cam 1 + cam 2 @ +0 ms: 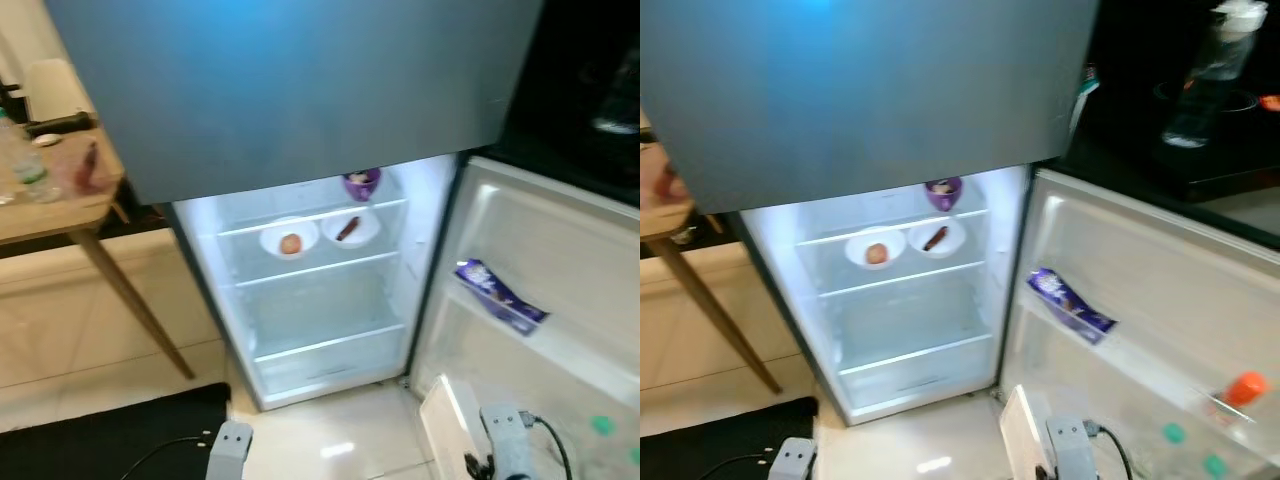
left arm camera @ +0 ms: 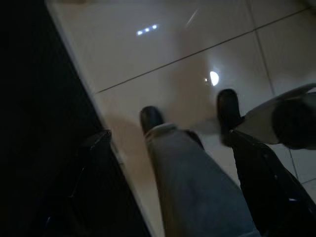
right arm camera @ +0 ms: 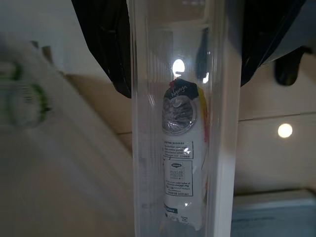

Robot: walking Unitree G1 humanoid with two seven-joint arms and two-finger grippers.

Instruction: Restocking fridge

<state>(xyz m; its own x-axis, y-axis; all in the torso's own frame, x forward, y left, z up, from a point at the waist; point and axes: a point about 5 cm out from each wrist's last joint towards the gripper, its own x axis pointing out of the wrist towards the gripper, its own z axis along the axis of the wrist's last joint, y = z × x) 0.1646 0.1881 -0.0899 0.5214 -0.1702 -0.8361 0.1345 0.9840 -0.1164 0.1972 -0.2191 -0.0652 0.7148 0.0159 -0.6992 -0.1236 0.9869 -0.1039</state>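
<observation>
The right gripper (image 3: pixel 180 44) holds a clear plastic bin between its black fingers (image 3: pixel 106 44), low beside the open fridge (image 1: pixel 320 300) door, probably ready to stock it, while the left gripper (image 2: pixel 163 173) hangs idle, fingers spread apart, above the floor (image 2: pixel 197 49).

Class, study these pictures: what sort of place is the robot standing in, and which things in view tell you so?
Most likely a home kitchen. An open fridge holds two small plates of food, a wooden table beside it carries bottles, and the floor is pale tile. The right gripper holds a clear plastic bin.
</observation>
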